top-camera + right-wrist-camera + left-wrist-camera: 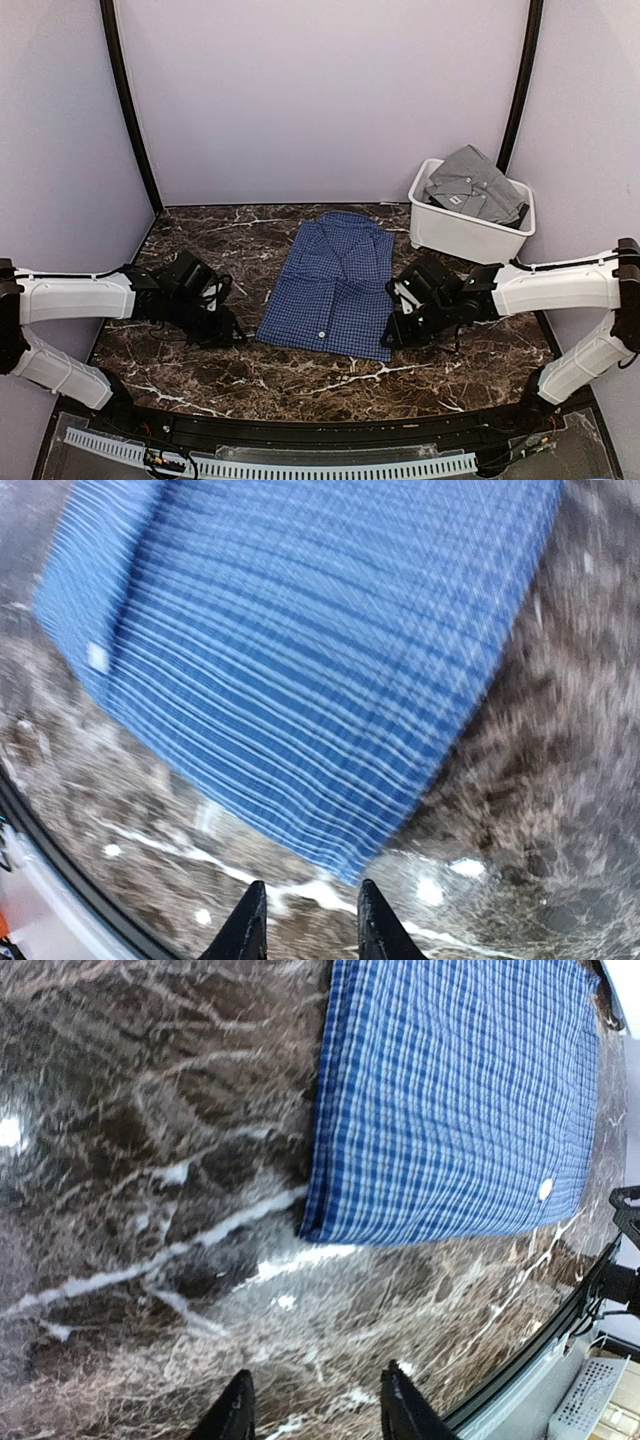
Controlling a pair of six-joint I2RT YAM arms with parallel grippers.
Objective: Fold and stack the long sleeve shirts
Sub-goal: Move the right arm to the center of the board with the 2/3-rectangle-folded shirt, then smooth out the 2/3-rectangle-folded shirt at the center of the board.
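A blue checked shirt (pixel 335 285) lies folded into a rectangle on the marble table (pixel 200 240), collar at the far end, white button near its front edge. It fills the top right of the left wrist view (pixel 455 1110) and most of the right wrist view (pixel 320 650). My left gripper (pixel 228 328) hovers left of the shirt's near left corner, jaws apart with only marble between them (pixel 318 1405). My right gripper (pixel 392 332) sits at the shirt's near right corner, jaws apart and empty (pixel 308 920). A grey shirt (pixel 475 185) lies bundled in the white bin.
The white plastic bin (pixel 462 236) stands at the back right of the table, just beyond the right arm. A black frame rail and a white cable tray (pixel 260 462) run along the table's near edge. Pale walls close in the back and sides.
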